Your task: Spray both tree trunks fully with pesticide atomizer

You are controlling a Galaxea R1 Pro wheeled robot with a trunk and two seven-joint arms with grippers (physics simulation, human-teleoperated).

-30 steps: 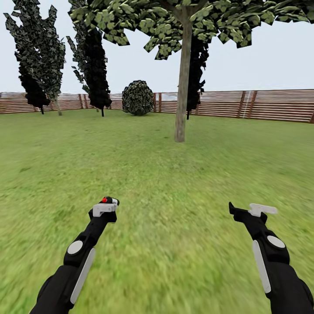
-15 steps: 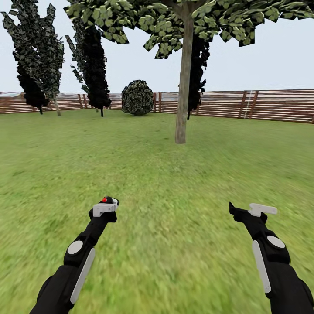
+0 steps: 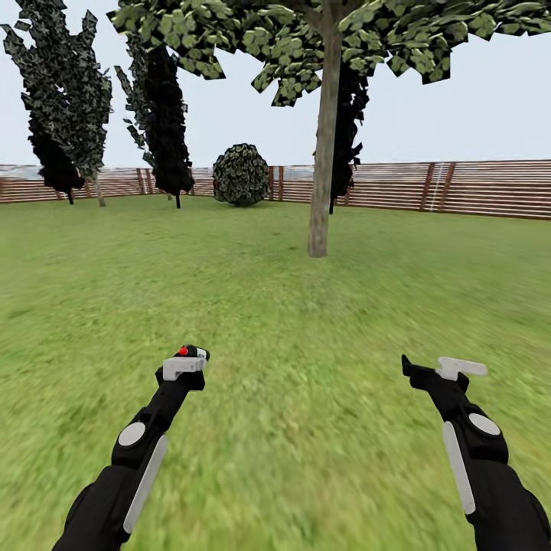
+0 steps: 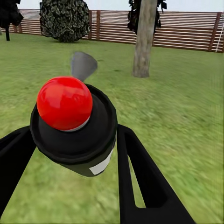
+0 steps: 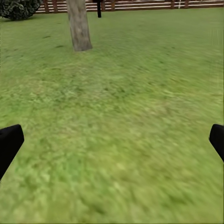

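My left gripper [image 3: 186, 363] is shut on the pesticide atomizer [image 3: 192, 353], a small black sprayer with a red dot on top. In the left wrist view the atomizer [image 4: 79, 140] sits upright between the two black fingers [image 4: 140, 177], facing the tree. One tree trunk [image 3: 322, 168] stands ahead on the grass, a few metres off, with blocky green leaves overhead; its bark looks plain grey-brown. That trunk [image 4: 143, 39] shows again in the left wrist view, and in the right wrist view the trunk [image 5: 78, 25] too. My right gripper [image 3: 435, 369] is open and holds nothing, low over the lawn [image 3: 291, 306].
A brown slatted fence [image 3: 474, 187] closes the far side of the garden. A round dark bush [image 3: 242, 174] and dark thin conifers [image 3: 164, 115] stand by the fence, left of the tree. Open grass lies between me and the trunk.
The whole view has crept toward the tree, whose trunk now looks slightly larger: the camera moved. Both arms keep their pose and the atomizer stays in the left gripper.
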